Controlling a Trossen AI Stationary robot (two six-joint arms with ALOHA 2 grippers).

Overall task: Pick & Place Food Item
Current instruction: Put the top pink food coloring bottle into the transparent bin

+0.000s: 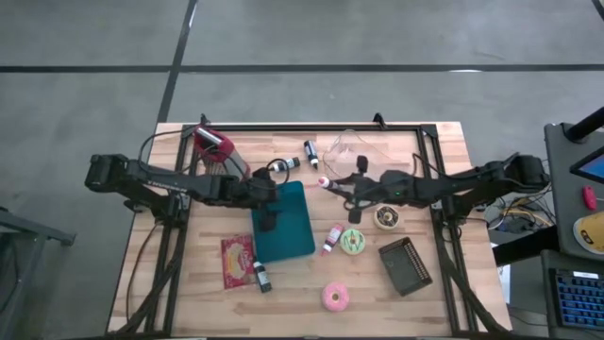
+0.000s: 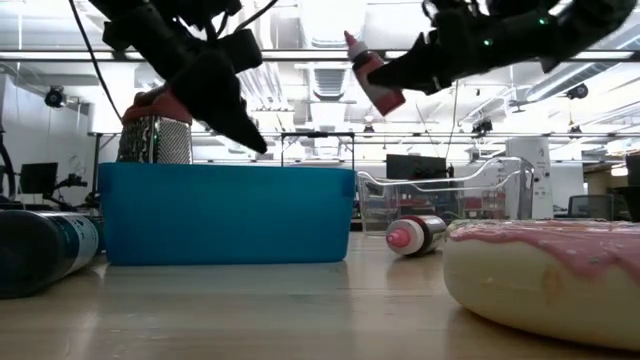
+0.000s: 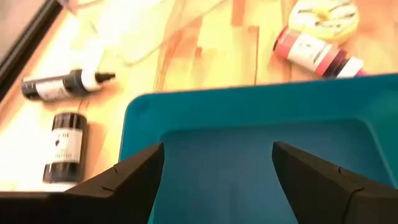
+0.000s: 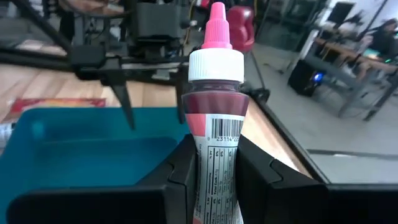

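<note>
On my left side, the left gripper (image 1: 270,210) hangs over the blue bin (image 1: 294,241), its fingers (image 3: 127,180) spread wide with nothing between them — I see only the bin's floor below it. Behind that gripper stands a red-topped grater (image 1: 215,148); out past its fingertips, on the bare wood, lie two dark bottles (image 3: 65,84).

Moving right, the right gripper (image 1: 332,183) is raised above the table just beside the bin's far right corner. I have its fingers clamped on a small bottle (image 4: 214,134) of red liquid with a white collar and pink tip, and the tip points toward the left arm. In the low view the bottle (image 2: 373,72) rides high and tilted, well above the bin's rim.

Below and nearer than this gripper, another red bottle (image 1: 332,238) lies beside a green-iced donut (image 1: 354,242). A pink donut (image 1: 335,297) sits nearer still, and a dark tray (image 1: 405,265) lies off to its right.
</note>
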